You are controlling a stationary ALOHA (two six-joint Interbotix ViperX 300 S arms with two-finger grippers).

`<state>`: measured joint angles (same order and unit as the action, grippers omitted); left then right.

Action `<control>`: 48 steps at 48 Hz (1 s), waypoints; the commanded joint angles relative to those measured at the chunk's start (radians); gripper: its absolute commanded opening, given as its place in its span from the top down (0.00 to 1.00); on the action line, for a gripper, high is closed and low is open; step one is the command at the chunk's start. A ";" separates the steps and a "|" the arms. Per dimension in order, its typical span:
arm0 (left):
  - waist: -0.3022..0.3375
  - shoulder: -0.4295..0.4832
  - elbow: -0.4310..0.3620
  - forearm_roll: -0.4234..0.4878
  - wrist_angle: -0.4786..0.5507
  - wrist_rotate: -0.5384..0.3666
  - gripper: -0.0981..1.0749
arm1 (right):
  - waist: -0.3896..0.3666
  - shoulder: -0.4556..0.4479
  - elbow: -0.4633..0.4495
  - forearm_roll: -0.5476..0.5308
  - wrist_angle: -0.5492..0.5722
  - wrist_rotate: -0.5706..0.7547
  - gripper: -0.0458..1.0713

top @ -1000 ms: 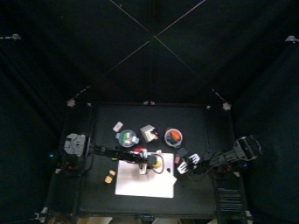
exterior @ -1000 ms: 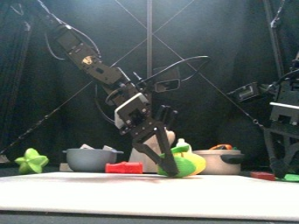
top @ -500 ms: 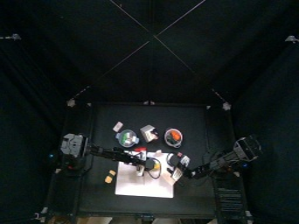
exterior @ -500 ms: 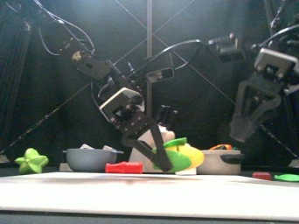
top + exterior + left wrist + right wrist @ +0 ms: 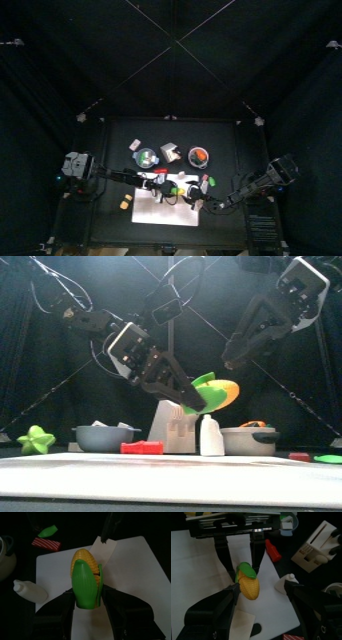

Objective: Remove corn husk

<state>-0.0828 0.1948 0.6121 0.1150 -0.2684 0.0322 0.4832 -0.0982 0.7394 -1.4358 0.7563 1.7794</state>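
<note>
The ear of corn (image 5: 214,393) is held raised above the white board (image 5: 137,587), clamped between the two jaws of the left gripper (image 5: 88,598). The corn husk (image 5: 85,586), a bright green leaf, lies along the upper side of the yellow cob and is pinched with it. The right gripper (image 5: 261,594) is seen with its jaws spread wide, one on each side of the ear's free end, touching nothing. A white bottle (image 5: 30,592), a red block (image 5: 47,544) and a grey pot (image 5: 106,437) stand on the table beside the board.
</note>
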 commanded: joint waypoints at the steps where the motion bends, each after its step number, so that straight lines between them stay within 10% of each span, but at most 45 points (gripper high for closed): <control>1: -0.003 -0.029 -0.015 -0.006 -0.014 0.002 0.48 | -0.005 0.000 -0.034 -0.011 -0.017 -0.003 0.07; 48: -0.018 -0.026 -0.038 -0.011 -0.015 0.002 0.48 | -0.129 0.055 -0.052 -0.006 -0.155 -0.002 0.38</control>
<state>-0.0966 0.1948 0.5983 0.1058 -0.2746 0.0337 0.3697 -0.0307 0.7010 -1.4435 0.6013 1.7748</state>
